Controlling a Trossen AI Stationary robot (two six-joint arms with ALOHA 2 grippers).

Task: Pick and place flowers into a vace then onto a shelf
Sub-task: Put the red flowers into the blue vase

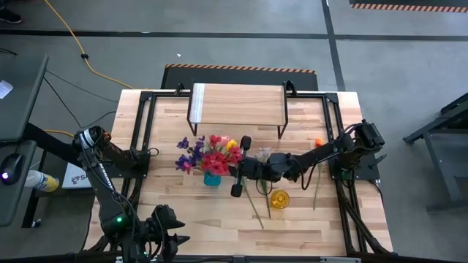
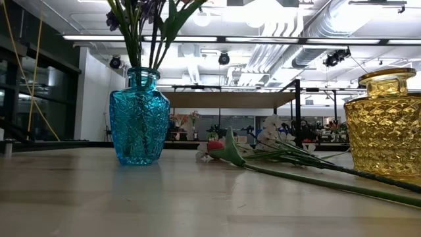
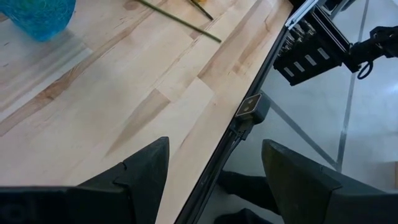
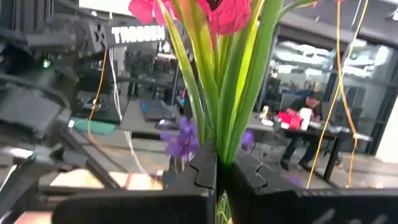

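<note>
Two dark fingers of our right gripper (image 4: 217,177) are pressed together on green flower stems, pink blooms just above them.

We take the faceted blue glass vase (image 1: 211,179) as our landmark: the right gripper (image 1: 236,175) sits just beside it, clamped on the stems at the bouquet's edge, and a bunch of purple, red, pink and yellow artificial flowers (image 1: 208,153) stands in it. More green-stemmed flowers (image 2: 263,153) lie flat on the plank tabletop (image 1: 307,226) beyond the vase, between it and a faceted amber glass vase (image 1: 279,199). Behind the blue vase stands the low light-wood shelf on black legs (image 1: 238,104), bare. Well apart from the vase, our left gripper (image 3: 211,180) waits at the table's near edge, fingers spread wide, holding nothing.
</note>
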